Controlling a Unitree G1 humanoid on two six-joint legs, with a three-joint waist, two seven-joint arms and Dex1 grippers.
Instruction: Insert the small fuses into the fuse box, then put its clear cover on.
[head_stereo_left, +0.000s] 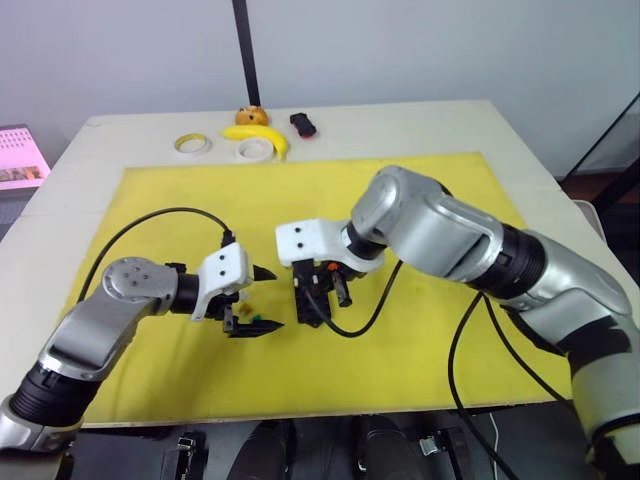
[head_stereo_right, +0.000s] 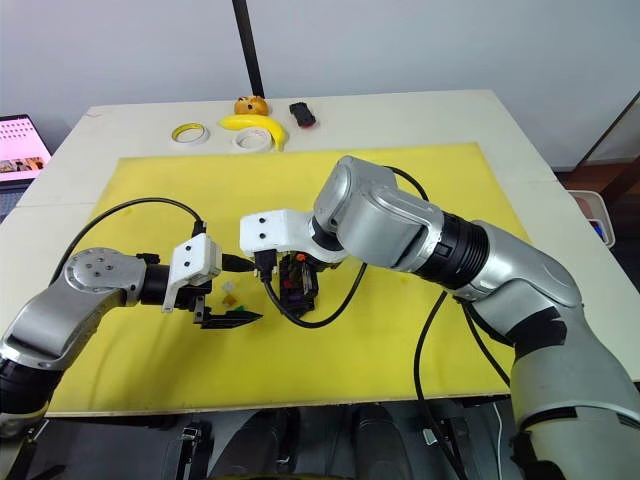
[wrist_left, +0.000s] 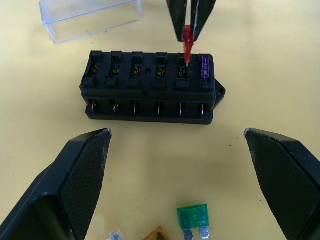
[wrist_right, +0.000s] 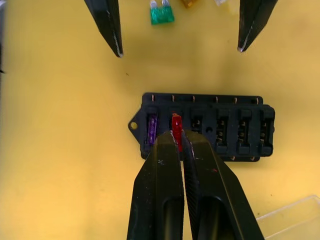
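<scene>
Fuse box (wrist_left: 150, 87) sits on my yellow mat (head_stereo_left: 420, 340), roughly mid-mat, between my two grippers; I see it as a black block with a single row of slots and a small tab at one end; a purple fuse (wrist_left: 205, 69) is already seated in the end slot by that tab; my right gripper (wrist_right: 178, 142) is clenched on a red fuse (wrist_left: 187, 44), pinching it between the fingertips with the fuse upright and its blades at the mouth of the slot right next to the purple one; whether the blades have entered the slot I cannot tell; the remaining slots look bare, with metal contacts showing.

My left gripper (wrist_left: 177, 150) is released, fingers spread wide and holding nothing, low over the mat just beside the box; between those fingers, lying flat on the mat, I see a teal-green fuse (wrist_left: 193, 220), with an amber fuse (wrist_left: 156, 234) and a pale blue fuse (wrist_left: 115, 235) close by it, all apart from the box; the clear cover (wrist_left: 90, 17) lies on the mat near the far side of the box, not touching it.
</scene>
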